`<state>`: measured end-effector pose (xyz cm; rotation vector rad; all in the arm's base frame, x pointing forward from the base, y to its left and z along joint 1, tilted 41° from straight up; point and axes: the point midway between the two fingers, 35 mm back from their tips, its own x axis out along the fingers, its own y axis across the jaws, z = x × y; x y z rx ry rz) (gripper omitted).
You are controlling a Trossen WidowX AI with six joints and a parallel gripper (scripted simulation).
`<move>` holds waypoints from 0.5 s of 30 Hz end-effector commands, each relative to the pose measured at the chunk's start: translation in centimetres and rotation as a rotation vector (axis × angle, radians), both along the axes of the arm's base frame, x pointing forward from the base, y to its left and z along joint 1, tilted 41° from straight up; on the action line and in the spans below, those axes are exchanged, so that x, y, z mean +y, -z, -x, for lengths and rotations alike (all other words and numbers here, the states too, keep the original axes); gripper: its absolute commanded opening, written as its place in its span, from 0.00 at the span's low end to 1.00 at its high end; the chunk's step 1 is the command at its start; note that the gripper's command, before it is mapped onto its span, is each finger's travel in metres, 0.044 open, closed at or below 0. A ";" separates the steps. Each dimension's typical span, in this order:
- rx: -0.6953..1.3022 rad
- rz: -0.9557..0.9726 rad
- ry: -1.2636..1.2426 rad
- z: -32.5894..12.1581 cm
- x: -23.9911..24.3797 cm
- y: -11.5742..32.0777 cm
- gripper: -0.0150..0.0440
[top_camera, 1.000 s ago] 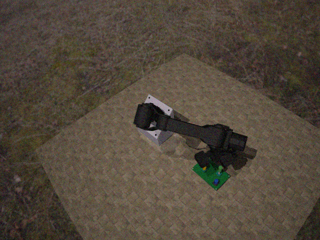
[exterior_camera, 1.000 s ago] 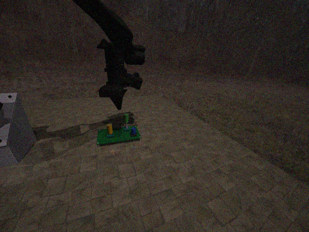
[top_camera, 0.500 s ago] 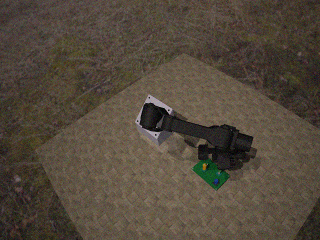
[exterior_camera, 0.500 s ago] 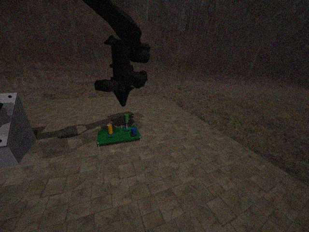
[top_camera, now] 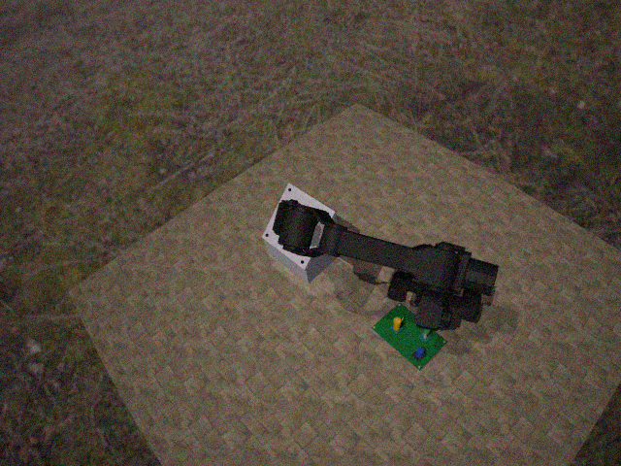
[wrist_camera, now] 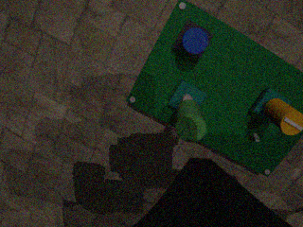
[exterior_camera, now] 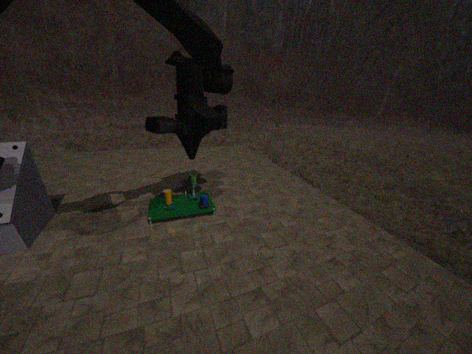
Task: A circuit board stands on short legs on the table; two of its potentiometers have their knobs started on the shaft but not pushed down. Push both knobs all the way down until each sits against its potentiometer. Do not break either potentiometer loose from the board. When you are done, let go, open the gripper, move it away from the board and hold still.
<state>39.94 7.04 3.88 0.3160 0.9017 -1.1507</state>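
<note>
The green circuit board stands on the table right of the arm's base. Three knobs are on it. The green knob sits high on its shaft above a teal potentiometer. The yellow knob stands at the board's other end. The blue knob sits low. My gripper is shut and empty, pointing down. It hangs just above the green knob with a small gap.
The arm's white base block stands left of the board. The table is a tan tiled top with grassy ground around its edges. The arm's shadow falls across the table behind the board.
</note>
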 end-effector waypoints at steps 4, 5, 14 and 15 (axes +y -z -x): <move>-0.010 -0.007 0.011 -0.3 -1.1 1.3 0.25; -0.010 -0.007 0.011 -0.3 -1.1 1.3 0.25; -0.010 -0.007 0.011 -0.4 -1.6 2.0 0.25; -0.010 -0.007 0.011 -0.4 -1.7 2.1 0.25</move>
